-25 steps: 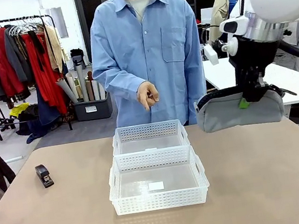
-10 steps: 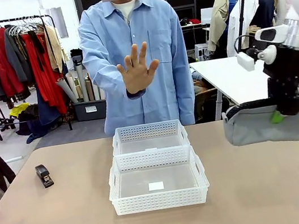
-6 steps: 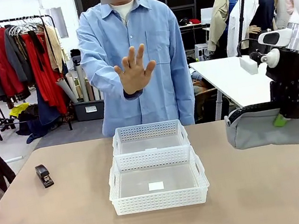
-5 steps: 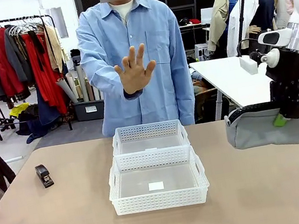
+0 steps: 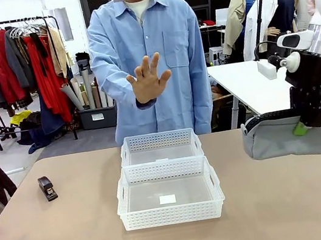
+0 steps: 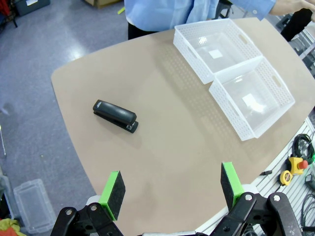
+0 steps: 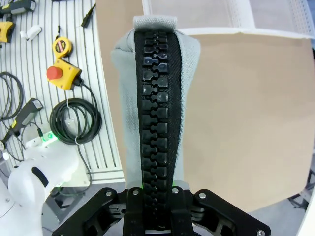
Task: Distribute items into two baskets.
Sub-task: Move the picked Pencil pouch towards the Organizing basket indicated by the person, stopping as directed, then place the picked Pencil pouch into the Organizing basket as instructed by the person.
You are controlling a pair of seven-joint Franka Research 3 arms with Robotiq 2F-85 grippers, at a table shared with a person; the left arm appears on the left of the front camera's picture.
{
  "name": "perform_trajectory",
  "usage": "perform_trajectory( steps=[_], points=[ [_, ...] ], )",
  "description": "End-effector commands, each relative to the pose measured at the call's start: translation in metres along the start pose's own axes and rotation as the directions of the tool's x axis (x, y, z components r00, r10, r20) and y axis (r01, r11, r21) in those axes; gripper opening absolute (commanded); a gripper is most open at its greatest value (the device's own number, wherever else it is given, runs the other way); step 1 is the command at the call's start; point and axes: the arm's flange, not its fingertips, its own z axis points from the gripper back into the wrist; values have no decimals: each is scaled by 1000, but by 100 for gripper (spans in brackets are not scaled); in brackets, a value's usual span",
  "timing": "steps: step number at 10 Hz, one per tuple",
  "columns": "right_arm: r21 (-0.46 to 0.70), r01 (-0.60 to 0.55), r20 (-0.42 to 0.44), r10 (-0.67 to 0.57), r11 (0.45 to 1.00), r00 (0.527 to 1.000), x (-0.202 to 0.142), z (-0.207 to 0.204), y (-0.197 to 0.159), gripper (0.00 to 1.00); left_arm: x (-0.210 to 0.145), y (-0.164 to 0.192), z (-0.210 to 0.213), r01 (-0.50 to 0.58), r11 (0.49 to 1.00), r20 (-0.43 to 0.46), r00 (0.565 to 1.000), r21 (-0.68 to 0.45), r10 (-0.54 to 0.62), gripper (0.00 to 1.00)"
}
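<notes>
Person's raised palm (image 5: 149,80), fingers spread, drifted slightly right. Right gripper (image 5: 307,127) now at rest, still clamped on grey waist bag (image 5: 281,141), held over right side of table (image 5: 284,198). Left gripper (image 6: 170,191) spread wide, empty. Stapler (image 5: 47,188) lies left of baskets (image 5: 172,216).

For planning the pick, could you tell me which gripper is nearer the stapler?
Left. The left gripper hovers facing the stapler; the right gripper holds the waist bag beyond the baskets.

Clothes rack (image 5: 14,58) bkgd left; e-stop (image 7: 63,74) beside cable coil (image 7: 74,120).
</notes>
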Motion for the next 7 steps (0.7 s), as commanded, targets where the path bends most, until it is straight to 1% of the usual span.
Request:
perform_trajectory(
  steps=[1,7],
  points=[
    [-8,5,2,-5,1000,1000,2,4,-1,0,0,-1,1,2,1000,3,1000,-4,-2,100],
    [-8,5,2,-5,1000,1000,2,4,-1,0,0,-1,1,2,1000,3,1000,-4,-2,100]
  ],
)
